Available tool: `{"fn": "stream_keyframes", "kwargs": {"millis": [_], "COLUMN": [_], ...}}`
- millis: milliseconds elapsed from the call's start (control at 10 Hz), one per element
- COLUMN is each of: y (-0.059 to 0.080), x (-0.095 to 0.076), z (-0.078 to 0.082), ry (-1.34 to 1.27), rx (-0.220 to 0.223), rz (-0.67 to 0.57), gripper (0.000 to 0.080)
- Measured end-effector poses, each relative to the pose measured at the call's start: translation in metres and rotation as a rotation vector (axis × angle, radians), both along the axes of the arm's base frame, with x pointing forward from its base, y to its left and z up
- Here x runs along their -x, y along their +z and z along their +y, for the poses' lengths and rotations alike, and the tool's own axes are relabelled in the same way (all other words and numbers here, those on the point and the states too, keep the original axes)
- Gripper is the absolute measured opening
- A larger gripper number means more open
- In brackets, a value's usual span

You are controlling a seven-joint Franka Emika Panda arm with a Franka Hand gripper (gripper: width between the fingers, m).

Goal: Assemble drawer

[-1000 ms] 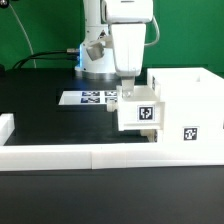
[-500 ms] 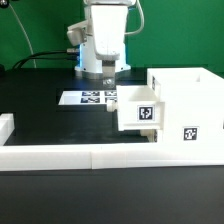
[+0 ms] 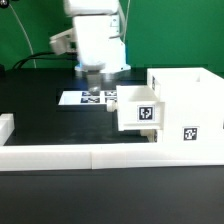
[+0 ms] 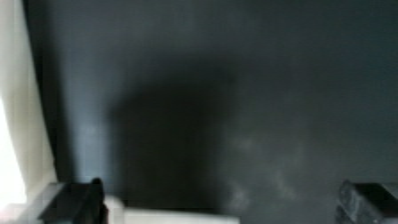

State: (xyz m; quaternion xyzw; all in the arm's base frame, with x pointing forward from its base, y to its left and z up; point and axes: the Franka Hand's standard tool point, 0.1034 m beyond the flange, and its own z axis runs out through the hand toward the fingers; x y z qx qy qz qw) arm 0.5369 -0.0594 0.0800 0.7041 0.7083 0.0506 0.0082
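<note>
Drawer housing (image 3: 185,110), the big white hollow box, sits on the black table (image 3: 50,125) toward the exterior view's right, up against the low white border wall (image 3: 60,153) at the near edge. One small tray (image 3: 137,112) is poking out of its side facing the exterior view's left. I see several black-and-white square tags on the kit, including one on the tray front, one on the housing's near face. No readable text or brand anywhere, just tag patterns. The marker board (image 3: 88,98) lies flat on the table behind the tray, with about three tags showing, partly hidden. The gripper (image 3: 93,75) hangs above that board, apart from the tray, holding nothing. In the wrist view its two dark fingertips (image 4: 71,202) sit at opposite edges of the frame, so it's spread wide, with mostly dark table and a strip of white between them.
</note>
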Motion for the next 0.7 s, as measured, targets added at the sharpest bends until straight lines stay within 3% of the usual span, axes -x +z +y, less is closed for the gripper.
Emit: {"fn": "stream_keyframes", "kwargs": {"millis": [200,400,700], "y": [-0.008,-0.02,-0.02], "x": [0.0,-0.002,-0.004], "z": [-0.012,-0.012,0.016], "ry": [0.031,0.023,-0.021], "rx": [-0.054,-0.139,-0.152], "rz": [0.009,0.035,0.051], "gripper": [0.0648,0.0648,0.0648]}}
